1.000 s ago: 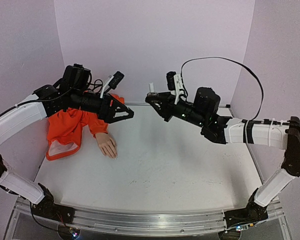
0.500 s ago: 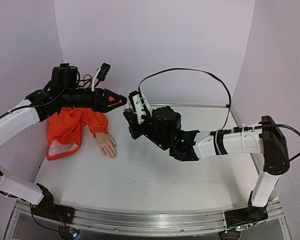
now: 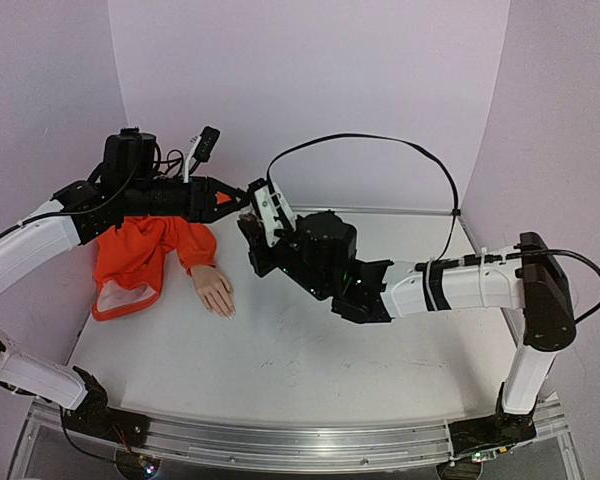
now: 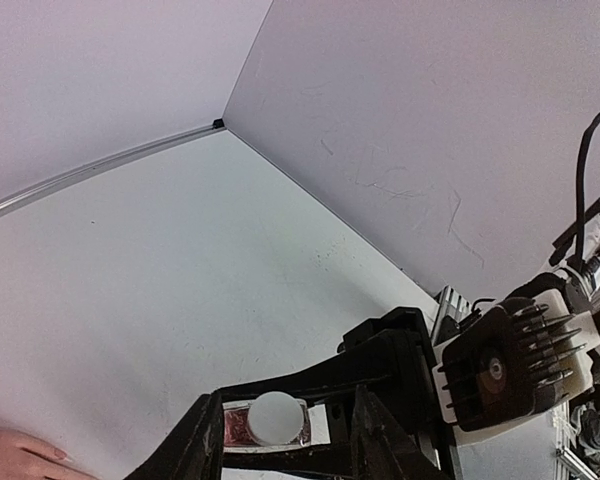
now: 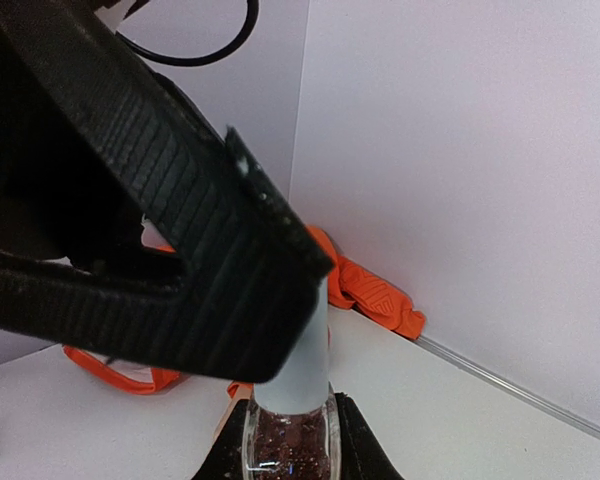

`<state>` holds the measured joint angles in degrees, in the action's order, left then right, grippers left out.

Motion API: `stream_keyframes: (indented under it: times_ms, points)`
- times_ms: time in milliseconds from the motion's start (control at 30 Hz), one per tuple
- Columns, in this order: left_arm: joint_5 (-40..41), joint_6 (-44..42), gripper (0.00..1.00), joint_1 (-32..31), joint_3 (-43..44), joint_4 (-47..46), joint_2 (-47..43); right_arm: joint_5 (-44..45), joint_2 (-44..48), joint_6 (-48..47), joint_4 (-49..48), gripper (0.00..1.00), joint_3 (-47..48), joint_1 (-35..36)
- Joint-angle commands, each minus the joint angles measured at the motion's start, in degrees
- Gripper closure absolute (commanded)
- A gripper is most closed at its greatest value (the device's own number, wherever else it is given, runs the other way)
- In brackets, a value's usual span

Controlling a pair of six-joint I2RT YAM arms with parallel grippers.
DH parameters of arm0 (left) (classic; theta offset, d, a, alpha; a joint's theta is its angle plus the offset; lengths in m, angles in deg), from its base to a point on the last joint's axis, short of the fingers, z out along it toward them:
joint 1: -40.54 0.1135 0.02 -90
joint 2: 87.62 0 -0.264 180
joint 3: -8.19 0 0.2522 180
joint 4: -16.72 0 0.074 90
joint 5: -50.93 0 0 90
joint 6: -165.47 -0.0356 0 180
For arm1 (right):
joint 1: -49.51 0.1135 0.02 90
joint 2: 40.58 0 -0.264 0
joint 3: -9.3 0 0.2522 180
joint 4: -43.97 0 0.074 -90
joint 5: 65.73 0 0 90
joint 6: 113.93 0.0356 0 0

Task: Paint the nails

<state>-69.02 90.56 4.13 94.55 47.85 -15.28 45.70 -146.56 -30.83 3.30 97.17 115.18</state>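
My right gripper point(image 3: 251, 230) is shut on a small glass bottle point(image 5: 289, 445) of dark glittery polish, held upright above the table's back left. Its pale cap point(image 4: 273, 418) stands between the fingers of my left gripper point(image 4: 285, 402), which reaches in from the left. Those jaws are open, with a gap showing on each side of the cap. The flesh-coloured mannequin hand point(image 3: 213, 289) lies flat on the table below, in its orange sleeve point(image 3: 140, 248). Its tiny pale nails point(image 3: 226, 310) point toward the front.
The orange fabric point(image 5: 368, 285) bunches against the back wall at the left. The white table point(image 3: 360, 350) ends at lilac walls on three sides. A black cable point(image 3: 380, 140) loops over the right arm.
My right arm has swung left across the table, bringing the bottle up to the left gripper. The left jaws have narrowed around the cap.
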Motion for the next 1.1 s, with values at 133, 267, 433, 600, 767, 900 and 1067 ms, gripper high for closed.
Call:
stream_keyframes:
  times_ms: [133, 267, 433, 600, 767, 900, 1067]
  points:
    - [-1.1, -0.1, 0.63, 0.1, 0.5, -2.6, -0.5, 0.5, -0.3, -1.1, -5.4, 1.0, 3.6, 0.6]
    - [-2.7, -0.2, 0.72, 0.1, 0.9, -2.5, 0.0, 0.4, 0.4, -0.8, -6.2, 1.0, 3.1, 0.6]
    - [-7.4, -0.9, 0.84, -0.3, 1.8, -2.5, 2.1, 0.3, 1.3, -1.0, -6.8, 1.0, 2.8, 0.6]
    - [-11.5, -4.1, 0.9, -2.6, 3.3, -0.6, 4.9, -3.8, 4.2, -1.5, -6.9, 1.0, 1.2, 0.1]
    - [-15.9, -7.2, 0.92, -5.6, 4.4, 0.9, 7.4, -22.8, 10.1, 3.3, -6.2, 1.0, -2.7, -4.3]
    - [-21.2, -8.3, 0.95, -6.8, 5.0, 1.0, 9.4, -46.1, 15.3, 13.3, -7.3, 1.0, -6.2, -13.5]
    - [-26.2, -9.3, 0.96, -8.3, 5.3, 1.1, 11.1, -80.9, 15.0, 29.4, -16.5, 1.0, -5.4, -23.5]
